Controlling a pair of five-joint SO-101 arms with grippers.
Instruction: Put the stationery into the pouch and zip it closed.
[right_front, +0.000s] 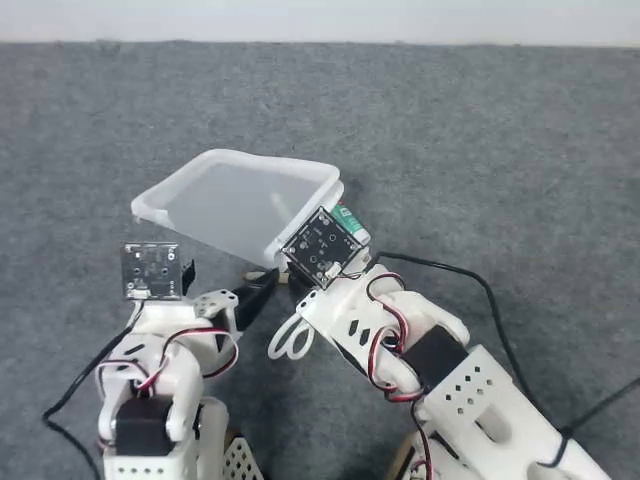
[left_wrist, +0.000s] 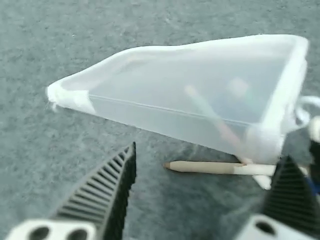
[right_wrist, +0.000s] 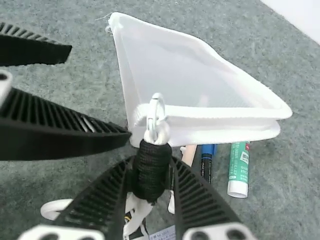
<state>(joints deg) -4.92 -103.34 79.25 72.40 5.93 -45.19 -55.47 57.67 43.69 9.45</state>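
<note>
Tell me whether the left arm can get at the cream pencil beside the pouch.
Probably yes: the pencil lies bare on the carpet between its open jaws, one end by the pouch's corner.

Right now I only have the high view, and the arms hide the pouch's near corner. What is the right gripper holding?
Observer: The right gripper is shut on the black strap of the pouch, just below its white ring.
Operator: Anything under the pouch?
Observer: A blue pen lies on the carpet beneath it.
Operator: And the left gripper?
Observer: The left gripper is open; a pencil lies on the carpet just ahead of it.
</note>
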